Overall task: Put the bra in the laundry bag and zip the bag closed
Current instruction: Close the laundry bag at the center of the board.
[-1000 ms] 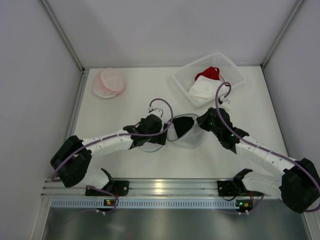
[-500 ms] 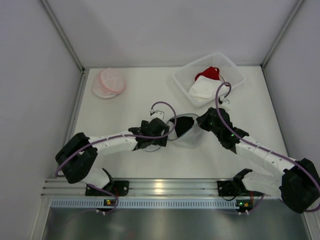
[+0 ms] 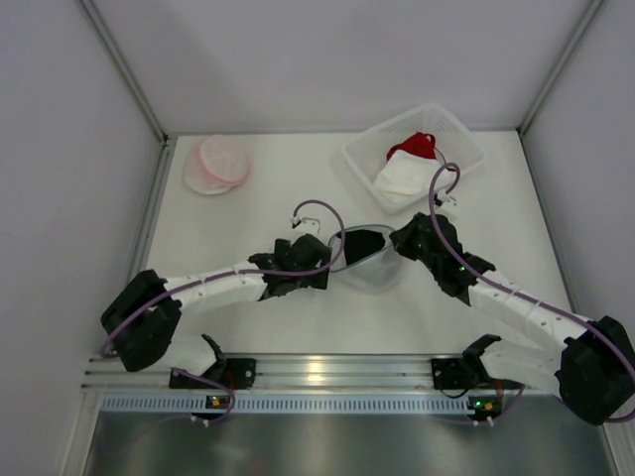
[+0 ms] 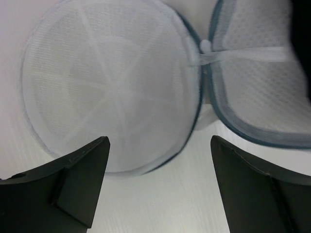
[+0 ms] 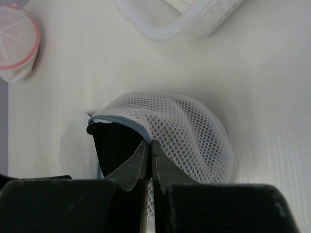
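Observation:
The white mesh laundry bag lies open like a clamshell at the table's middle. The black bra sits inside its raised half. My right gripper is shut on the bag's grey zipper rim; in the right wrist view the right gripper pinches that rim with the mesh domed over the bra. My left gripper is open and empty. In the left wrist view the left gripper hovers over the flat round half, beside the raised half.
A white basket at the back right holds a red garment and a white one. A pink round mesh bag lies at the back left. Grey walls close in both sides and the back.
My left gripper pushed toward the bag's opening, then drew back left, open. The bra sits as before under the mesh. The right gripper kept its hold on the rim.

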